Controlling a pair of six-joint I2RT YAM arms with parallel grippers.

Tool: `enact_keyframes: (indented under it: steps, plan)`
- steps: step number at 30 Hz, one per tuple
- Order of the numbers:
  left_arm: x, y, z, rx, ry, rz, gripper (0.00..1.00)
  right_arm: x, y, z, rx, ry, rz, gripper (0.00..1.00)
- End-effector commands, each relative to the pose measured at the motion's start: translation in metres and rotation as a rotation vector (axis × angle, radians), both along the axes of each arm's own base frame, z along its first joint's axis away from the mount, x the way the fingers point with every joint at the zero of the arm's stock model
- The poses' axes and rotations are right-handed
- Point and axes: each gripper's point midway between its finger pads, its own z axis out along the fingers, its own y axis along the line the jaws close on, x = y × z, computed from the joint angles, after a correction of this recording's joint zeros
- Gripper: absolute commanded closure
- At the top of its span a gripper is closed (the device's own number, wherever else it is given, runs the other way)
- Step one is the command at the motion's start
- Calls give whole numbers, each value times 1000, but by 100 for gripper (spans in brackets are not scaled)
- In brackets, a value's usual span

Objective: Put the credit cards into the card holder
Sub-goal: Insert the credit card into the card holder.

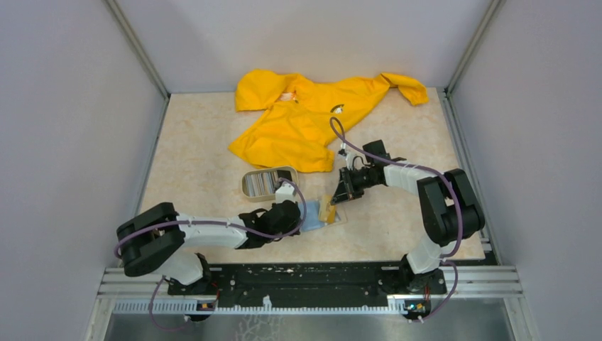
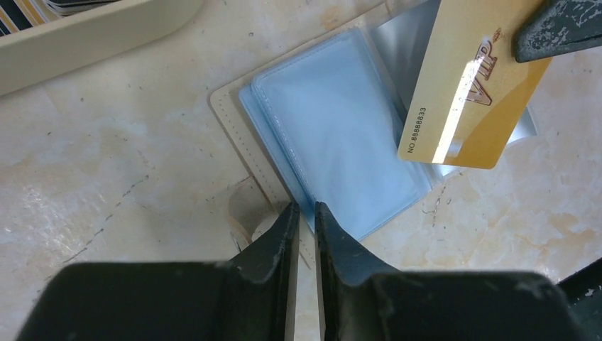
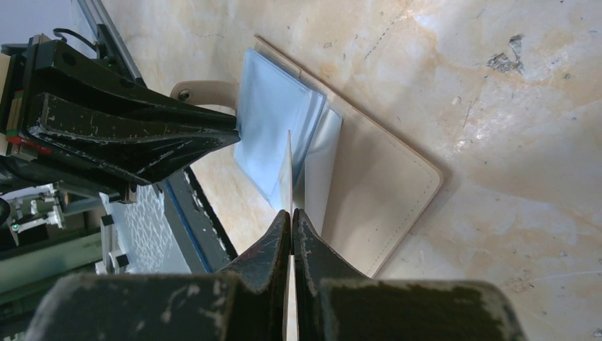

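The marbled worktop (image 1: 199,142) carries the holder (image 3: 376,206), open at 4 o'clock of the tray (image 2: 92,39), with a stitched tan cover and glossy blue sleeves (image 2: 334,135). The left gripper (image 2: 304,213) has its jaws narrow at a sleeve edge; whether they grip is unclear. The right gripper (image 3: 292,217) clenches the stiff gold card (image 2: 468,92), which would best enter square to the sleeve mouth.

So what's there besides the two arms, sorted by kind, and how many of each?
Yellow garment: 1
Beige tray: 1
Card holder: 1, lying open
Gold card: 1, clamped in the right pincer
Stacked cards in the tray: too small to count
Total: 4, plus the uncounted stack
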Motion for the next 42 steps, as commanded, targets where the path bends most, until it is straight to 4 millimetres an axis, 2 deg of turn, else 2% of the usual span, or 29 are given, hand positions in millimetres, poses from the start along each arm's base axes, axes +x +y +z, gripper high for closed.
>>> enact_keyframes:
  steps: [1, 5, 19, 42]
  plan:
    - [2, 19, -19, 122, 12, 18, 82, 2, 2, 0, -11, -20, -13, 100]
    - [3, 21, -23, 137, 19, 20, 84, 4, 1, 3, -17, -38, -21, 100]
    - [6, 19, -22, 144, 4, 4, 85, -5, 3, -16, -56, 52, -9, 100]
    - [13, 7, -20, 136, -31, -56, 86, -2, 6, -33, -117, 158, -28, 96]
